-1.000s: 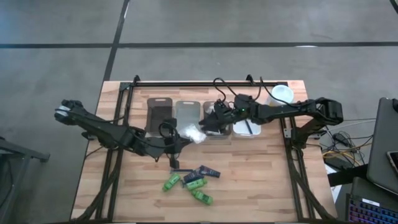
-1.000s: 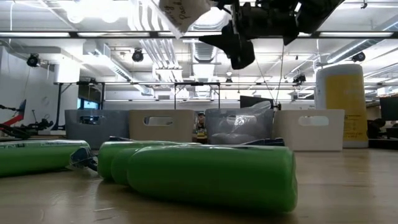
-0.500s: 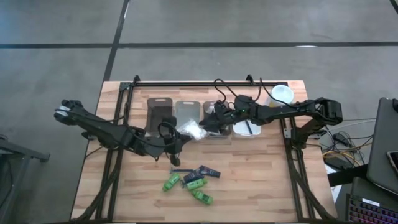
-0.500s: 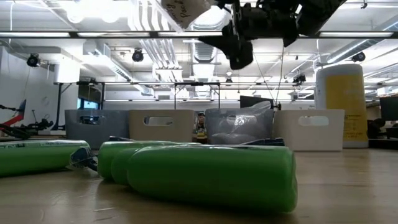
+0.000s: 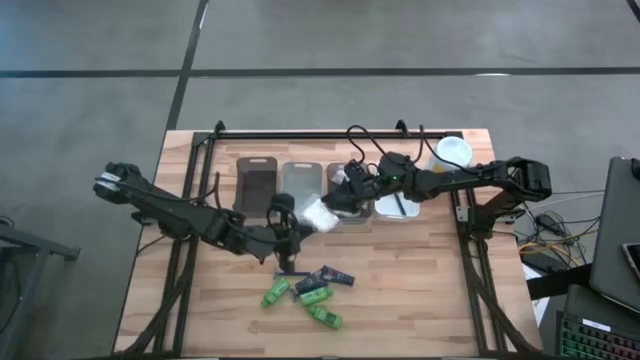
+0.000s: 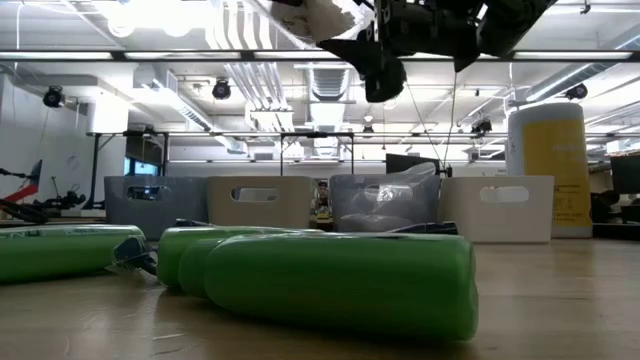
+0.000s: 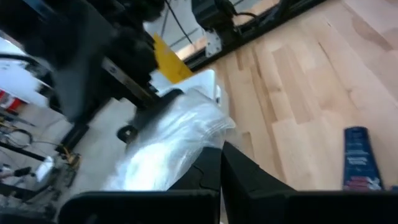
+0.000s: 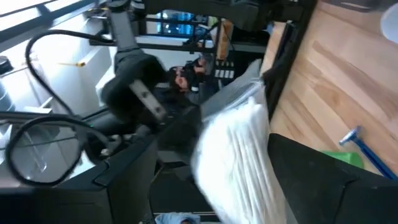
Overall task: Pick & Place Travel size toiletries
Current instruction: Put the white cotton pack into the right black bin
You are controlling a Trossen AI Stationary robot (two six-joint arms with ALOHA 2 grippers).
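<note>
A white crinkly packet (image 5: 318, 215) hangs in the air between my two grippers, above the near edge of the tray row. My left gripper (image 5: 293, 218) is shut on it, reaching in from the table's left. My right gripper (image 5: 342, 198) is open, coming from the right; its fingers stand on either side of the packet (image 8: 236, 149), and I cannot tell whether they touch it. Green little bottles (image 5: 313, 296) and a dark tube (image 5: 336, 276) lie on the table nearer the front; the bottles fill the low view (image 6: 340, 280). My left gripper pinches the packet by one edge (image 7: 208, 140) between its two shut fingers (image 7: 242, 177). The fingers come level from the table's left. The packet is lifted clear of the table and sticks out beyond the fingertips toward my right gripper.
A dark tray (image 5: 257, 182), a clear tray (image 5: 300, 180), a third tray (image 5: 352, 212) and a white tray (image 5: 398, 207) holding a thin black stick stand in a row at the back. The yellow cylinder with white cap (image 5: 452, 152) stands at the far right.
My left gripper has carried the white packet toward the table's right, closer to my right gripper. The packet now lies between my right gripper's open fingers, still clear of the table.
</note>
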